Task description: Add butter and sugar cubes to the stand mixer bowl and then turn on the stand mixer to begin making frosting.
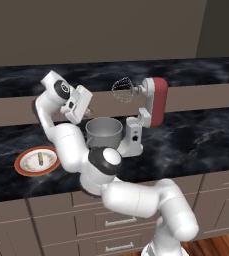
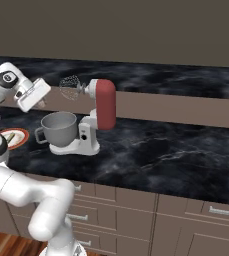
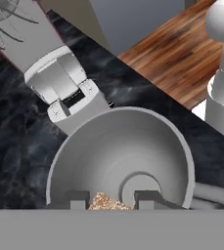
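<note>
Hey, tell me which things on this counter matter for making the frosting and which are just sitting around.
For the job: stand mixer, mixer bowl, sugar cube between the gripper fingers, butter.

Just there: orange-rimmed plate under the butter, dark marble counter, drawers below.

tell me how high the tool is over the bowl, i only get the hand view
observer: The tool hangs above the left edge of the bowl, not down inside it.
operator: is the whisk in the way
observer: No. The mixer head is tilted back, so the whisk sits lifted above the bowl.
operator: where's the butter
observer: The butter lies on the orange-rimmed plate, on the counter left of the bowl.
</note>
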